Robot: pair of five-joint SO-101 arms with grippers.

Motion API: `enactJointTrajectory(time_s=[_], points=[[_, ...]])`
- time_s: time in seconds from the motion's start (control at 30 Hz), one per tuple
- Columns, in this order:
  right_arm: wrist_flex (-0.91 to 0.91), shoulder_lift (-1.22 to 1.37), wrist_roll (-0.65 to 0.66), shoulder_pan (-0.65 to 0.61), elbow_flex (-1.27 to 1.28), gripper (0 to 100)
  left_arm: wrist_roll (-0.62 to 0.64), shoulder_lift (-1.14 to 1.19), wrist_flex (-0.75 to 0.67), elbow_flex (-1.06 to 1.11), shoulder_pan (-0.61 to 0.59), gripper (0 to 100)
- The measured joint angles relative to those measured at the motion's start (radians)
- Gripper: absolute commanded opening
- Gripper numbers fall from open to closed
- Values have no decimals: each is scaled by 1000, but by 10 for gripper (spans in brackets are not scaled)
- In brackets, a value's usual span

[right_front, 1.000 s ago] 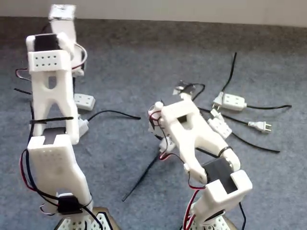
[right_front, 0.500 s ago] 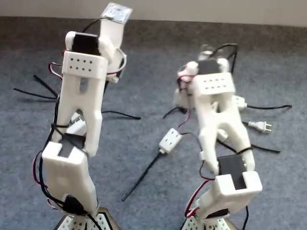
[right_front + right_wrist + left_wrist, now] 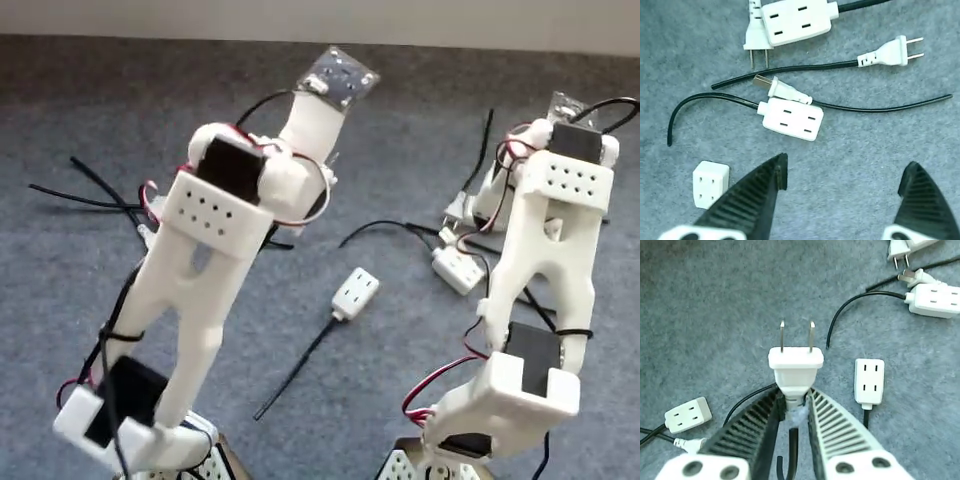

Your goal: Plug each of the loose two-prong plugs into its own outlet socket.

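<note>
The left claw [image 3: 795, 399] is clamped tight on the neck of a white plug [image 3: 796, 362], right where its black cord comes out. The plug is held up off the grey worktop [image 3: 715, 300]. Its long side runs straight on from the claw. Its two metal prongs [image 3: 782, 337] sit side by side and point away from the claw. Near the plug, down on the worktop, lies a small socket [image 3: 869, 381] with its holes facing up. Its black cord trails back toward the arm. Another socket [image 3: 687, 414] lies on the other side of the claw.

The right claw [image 3: 847, 165] is wide open, its two black fingers [image 3: 747, 200] far apart, and it hangs over the worktop. Below it lies a flat socket [image 3: 792, 118], holes up. A loose plug [image 3: 782, 90] lies just beside its edge, not pushed in. Farther off, a second loose plug [image 3: 892, 51] lies flat with its prongs pointing away from its cord. A bigger socket [image 3: 797, 19] has a third plug [image 3: 757, 37] lying next to it.

The high view shows how the arms stand. The left arm [image 3: 200, 260] leans over the middle of the worktop. The right arm [image 3: 540, 270] stands tall over the heap of cords and sockets. The small socket lies slanted between them.
</note>
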Motion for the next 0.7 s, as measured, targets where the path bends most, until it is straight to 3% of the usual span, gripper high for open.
enactJointTrajectory(time_s=[0.2, 0.47, 0.7], points=[[0, 0, 75, 31, 0, 342, 2, -221, -396, 440, 0, 7], [3, 0, 147, 28, 0, 342, 2, -582, -1134, 1092, 6, 7], [3, -2, 161, 9, -115, 341, 0, -755, -1593, 1433, 8, 7]])
